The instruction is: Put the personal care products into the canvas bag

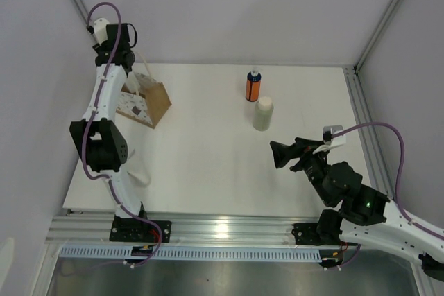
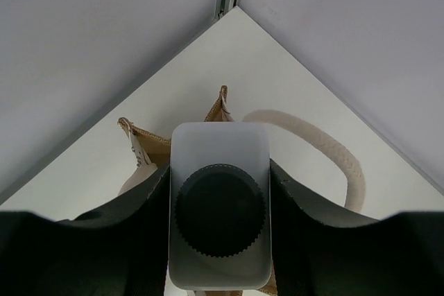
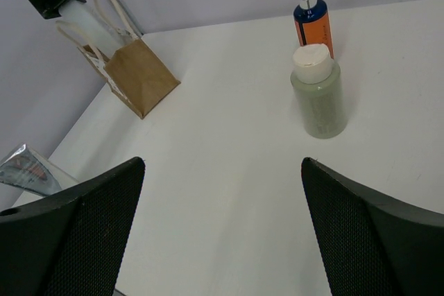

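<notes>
Jaws of the left gripper (image 2: 219, 240) clamped a white dark-capped plastic bottle (image 2: 219, 150) above the tan canvas bag (image 1: 147, 103) at ten o'clock, likely for dropping inside. Those of the right gripper (image 3: 222, 233) stood apart.

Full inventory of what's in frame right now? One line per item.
canvas bag: 1, tan-brown with a white speckled panel and cream handles, far left of the table, standing
orange bottle: 1, orange with a dark blue cap, far centre-right of the table, upright
cream-white bottle: 1, pale body with a cream cap, just nearer than the orange bottle, upright
white bottle: 1, white with a dark ribbed cap, held over the bag's mouth
table: 1, white
left gripper: 1, black, closed on the white bottle above the bag
right gripper: 1, black, open and empty, nearer than the two standing bottles
</notes>
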`<action>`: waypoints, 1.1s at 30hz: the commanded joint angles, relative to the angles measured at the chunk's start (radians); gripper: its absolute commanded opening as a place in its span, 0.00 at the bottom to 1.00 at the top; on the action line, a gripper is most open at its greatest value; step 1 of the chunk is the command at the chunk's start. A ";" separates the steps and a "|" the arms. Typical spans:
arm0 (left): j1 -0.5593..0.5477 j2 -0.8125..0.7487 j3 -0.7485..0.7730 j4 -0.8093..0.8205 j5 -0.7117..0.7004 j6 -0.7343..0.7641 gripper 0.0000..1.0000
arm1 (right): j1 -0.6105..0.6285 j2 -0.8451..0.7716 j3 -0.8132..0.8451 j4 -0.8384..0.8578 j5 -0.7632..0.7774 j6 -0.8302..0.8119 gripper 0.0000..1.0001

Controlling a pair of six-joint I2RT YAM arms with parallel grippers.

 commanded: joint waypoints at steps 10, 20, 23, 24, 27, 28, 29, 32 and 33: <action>0.010 0.035 -0.007 0.229 -0.014 -0.005 0.01 | 0.005 0.032 0.014 0.045 -0.016 0.018 0.98; 0.030 0.072 -0.005 0.190 0.005 -0.065 0.22 | 0.005 0.020 0.015 0.036 -0.036 0.027 0.98; 0.031 0.084 -0.007 0.187 0.009 -0.064 0.27 | 0.005 0.018 0.015 0.036 -0.041 0.030 0.98; 0.031 0.091 -0.007 0.187 0.009 -0.064 0.31 | 0.005 0.018 0.015 0.036 -0.044 0.031 0.98; 0.031 0.098 -0.008 0.187 0.011 -0.062 0.36 | 0.005 0.017 0.017 0.032 -0.048 0.033 0.98; 0.030 0.098 -0.007 0.187 0.011 -0.062 0.39 | 0.005 0.015 0.017 0.032 -0.047 0.034 0.98; 0.031 0.098 -0.010 0.187 0.011 -0.062 0.42 | 0.005 0.013 0.015 0.032 -0.049 0.034 0.98; 0.031 0.101 -0.008 0.189 0.016 -0.062 0.47 | 0.005 0.010 0.017 0.032 -0.047 0.033 0.98; 0.031 0.101 -0.013 0.186 0.017 -0.062 0.48 | 0.005 0.009 0.017 0.032 -0.049 0.034 0.98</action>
